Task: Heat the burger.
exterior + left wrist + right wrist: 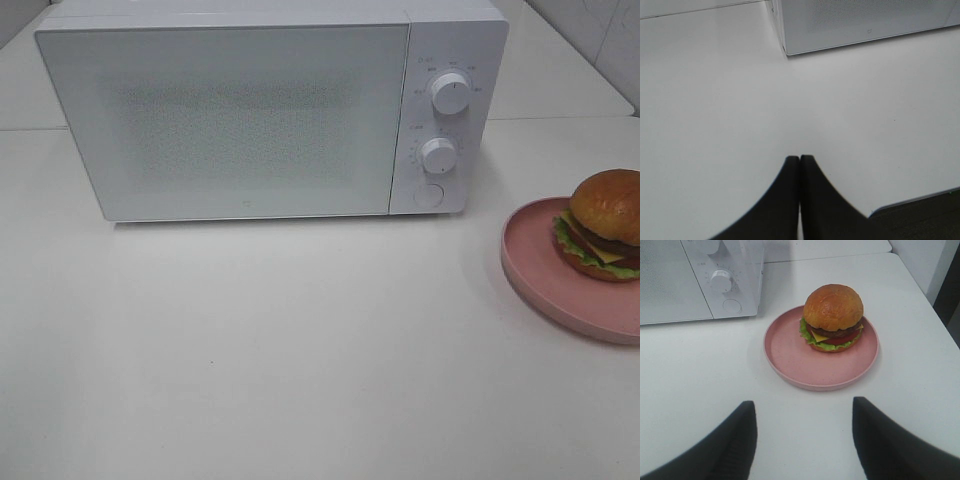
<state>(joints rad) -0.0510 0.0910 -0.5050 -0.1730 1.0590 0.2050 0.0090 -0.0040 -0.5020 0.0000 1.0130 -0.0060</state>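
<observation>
The burger (605, 224) (832, 317), with a glossy brown bun, lettuce, cheese and tomato, sits on a round pink plate (545, 285) (795, 357) at the table's right edge. A white microwave (240, 100) (690, 275) (860, 22) stands at the back with its door closed. In the right wrist view my right gripper (804, 412) is open, its fingers spread wide over the bare table a short way before the plate, holding nothing. In the left wrist view my left gripper (799, 159) is shut with its fingers pressed together above the table, in front of the microwave's left corner. Neither gripper shows in the exterior high view.
Two round knobs (451, 92) (438, 155) and a round button (428, 194) are on the microwave's right panel. White table (300, 350) spreads in front of it. A table edge (920, 200) lies near the left gripper, and another edge (940, 315) runs right of the plate.
</observation>
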